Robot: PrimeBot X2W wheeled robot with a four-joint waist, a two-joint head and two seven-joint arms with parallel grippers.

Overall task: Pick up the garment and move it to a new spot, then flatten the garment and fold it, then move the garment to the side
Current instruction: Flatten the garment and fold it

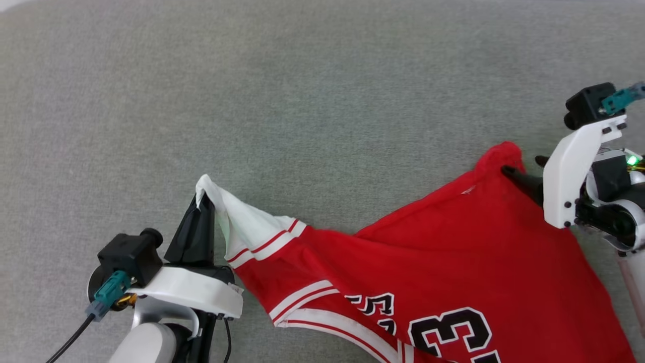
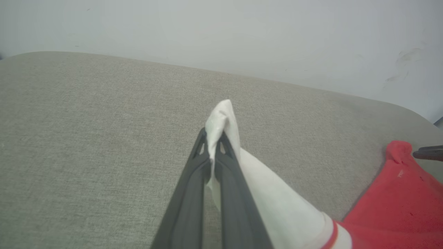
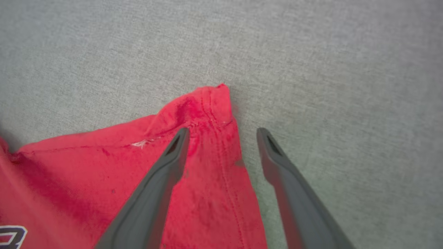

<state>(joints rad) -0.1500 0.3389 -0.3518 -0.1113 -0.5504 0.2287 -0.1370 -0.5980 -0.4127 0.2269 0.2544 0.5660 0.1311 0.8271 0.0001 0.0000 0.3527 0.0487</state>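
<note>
The garment (image 1: pixel 453 262), a red T-shirt with white sleeves and black-and-white numbers, lies spread on the grey surface at the lower right of the head view. My left gripper (image 1: pixel 201 201) is shut on the tip of its white sleeve (image 2: pixel 221 117), lifting it into a peak. My right gripper (image 3: pixel 223 133) stands open over a raised red corner (image 3: pixel 211 103) of the garment (image 3: pixel 104 180): one finger hovers above the cloth, the other is beside it over the bare surface. In the head view that corner (image 1: pixel 501 154) peaks just left of the right gripper (image 1: pixel 524 171).
A grey fabric surface (image 1: pixel 302 101) stretches wide beyond and to the left of the shirt. In the left wrist view its far edge meets a pale wall (image 2: pixel 242 31).
</note>
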